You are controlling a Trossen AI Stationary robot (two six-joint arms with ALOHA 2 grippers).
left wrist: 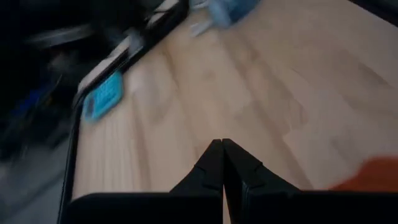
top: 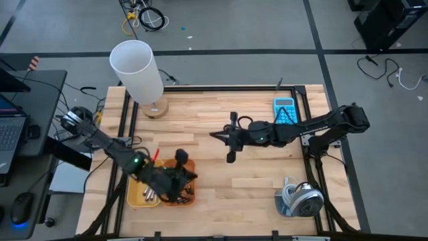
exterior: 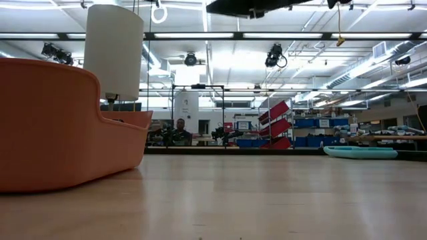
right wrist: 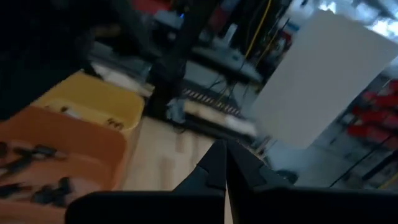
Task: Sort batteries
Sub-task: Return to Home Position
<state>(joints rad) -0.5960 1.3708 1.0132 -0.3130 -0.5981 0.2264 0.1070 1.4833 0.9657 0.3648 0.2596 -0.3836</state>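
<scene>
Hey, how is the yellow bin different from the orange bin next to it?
The yellow bin sits nearer the table's left edge, and the orange bin stands to its right. The yellow bin holds silvery batteries, while the orange bin holds dark batteries. Both are open-topped and stand side by side.

floor: grey concrete [top: 267, 27], loose cables [top: 144, 17]
ceiling: long strip lights [exterior: 280, 37], lit
far back: red racks [exterior: 277, 125], blue bins [exterior: 313, 123]
side: desk [top: 43, 90] with laptop [top: 8, 130]
</scene>
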